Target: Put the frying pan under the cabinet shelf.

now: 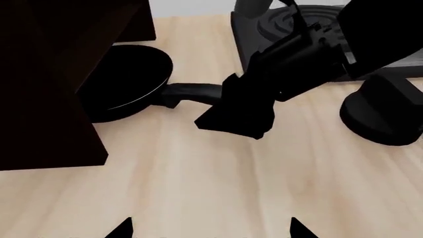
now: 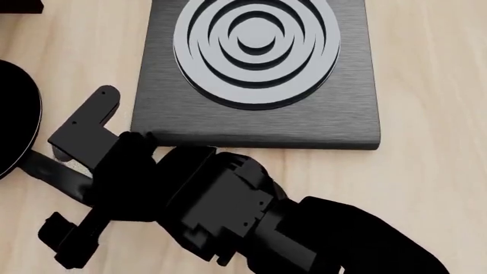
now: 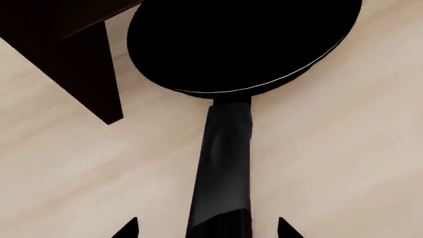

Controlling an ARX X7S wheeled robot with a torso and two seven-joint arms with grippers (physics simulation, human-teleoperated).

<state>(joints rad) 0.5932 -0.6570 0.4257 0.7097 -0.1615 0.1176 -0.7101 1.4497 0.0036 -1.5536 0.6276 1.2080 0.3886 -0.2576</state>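
The frying pan (image 3: 238, 44) lies on the wooden table with its long handle (image 3: 221, 163) pointing toward my right gripper (image 3: 206, 230). That gripper is open, with one fingertip on each side of the handle and a gap at both. In the head view the right gripper (image 2: 57, 182) straddles the handle, and the pan (image 2: 15, 125) is cut off by the left edge. In the left wrist view the pan (image 1: 126, 84) sits against the dark cabinet shelf (image 1: 46, 79), partly hidden by its panel. My left gripper (image 1: 210, 233) is open and empty over bare table.
A square hob plate (image 2: 259, 57) with concentric rings lies just beyond the right arm. A black round part of the right arm shows near the hob's corner. A cabinet panel (image 3: 59, 49) stands beside the pan. The light wooden table (image 1: 198, 188) spreads around.
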